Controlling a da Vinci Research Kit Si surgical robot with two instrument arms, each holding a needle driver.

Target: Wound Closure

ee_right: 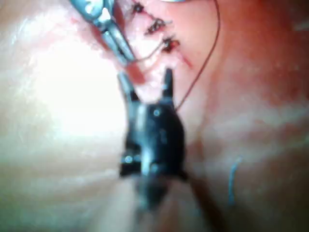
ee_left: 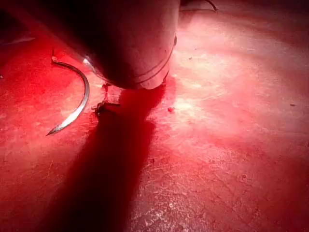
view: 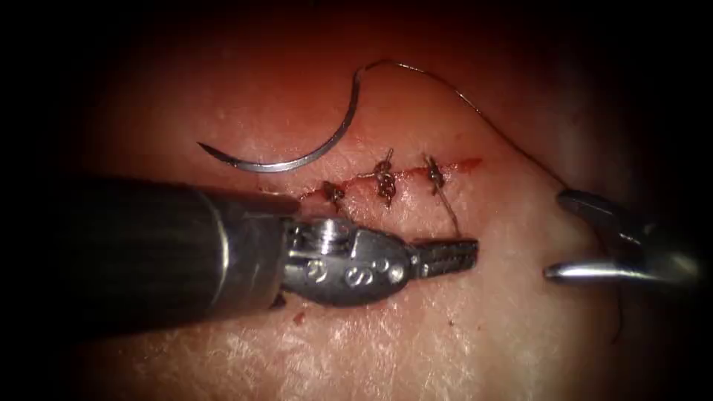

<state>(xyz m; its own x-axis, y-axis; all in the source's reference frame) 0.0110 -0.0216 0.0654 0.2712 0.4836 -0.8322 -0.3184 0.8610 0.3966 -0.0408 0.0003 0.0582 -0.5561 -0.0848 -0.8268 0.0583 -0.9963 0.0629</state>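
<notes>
A close view of a piece of pork belly, the tissue (view: 416,349), with a short cut (view: 405,177) running across it, streaked with red fluid (view: 468,162). Four knotted stitches (view: 385,182) already sit along the cut, so by the look of it the closure is well along, with the tying done at these four places. The curved needle (view: 297,160) lies free on the tissue above the cut toward the left, not in the tissue and held by neither tool; its point faces left and its thread (view: 475,108) arcs from the needle's tail to the right, running down toward the right tool. The left tool (view: 445,257) lies just below the cut, its jaws closed on the thread end (view: 445,204) that runs down from the rightmost stitch. The right tool (view: 572,234) sits well right of the cut with its jaws spread wide apart — empty, the thread passing close by its upper jaw. As a judgement, any further move calls for one tool to take up the needle or its thread, since only the stitch's thread end is in hand now.
</notes>
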